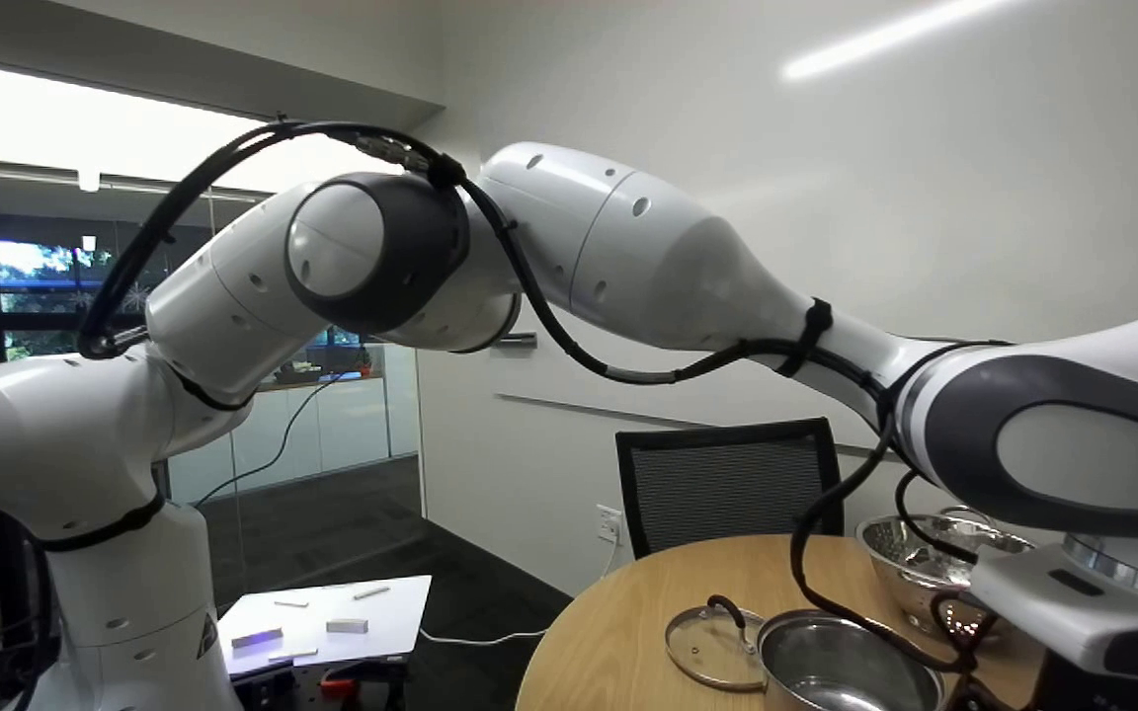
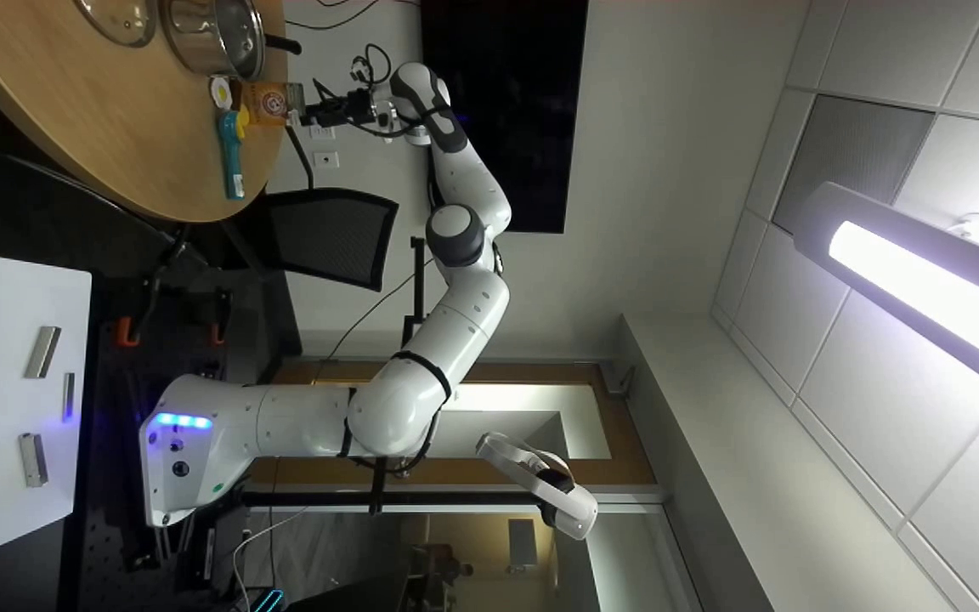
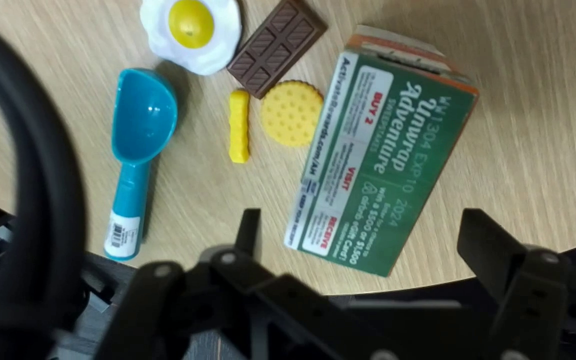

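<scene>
The pincer (image 3: 363,215) is spread wide, its two halves well apart, and in the wrist view the lower end of the box (image 3: 383,160) shows between them; whether they touch it I cannot tell. The box stands on the desk (image 1: 609,642), near its edge, green printed top facing up; in an exterior view, which is turned sideways, its orange side shows just under the pincer. To the left of the box in the wrist view lie a cracker (image 3: 292,114), just beside it, a yellow stick (image 3: 239,126) next to that, a chocolate (image 3: 278,47) above them and an egg (image 3: 193,32) by the chocolate. Farther left is a blue scoop (image 3: 145,120) with a white label on its handle. The desk also carries a pot (image 1: 846,642), a lid (image 1: 707,652) close by it and a colander (image 1: 915,573), partly hidden by the arm (image 1: 628,247). A chair (image 1: 732,484) stands at the desk. Near the arm's foot a white panel (image 1: 401,622) bears blocks (image 1: 347,626). Overhead a lamp (image 2: 923,289) glows
</scene>
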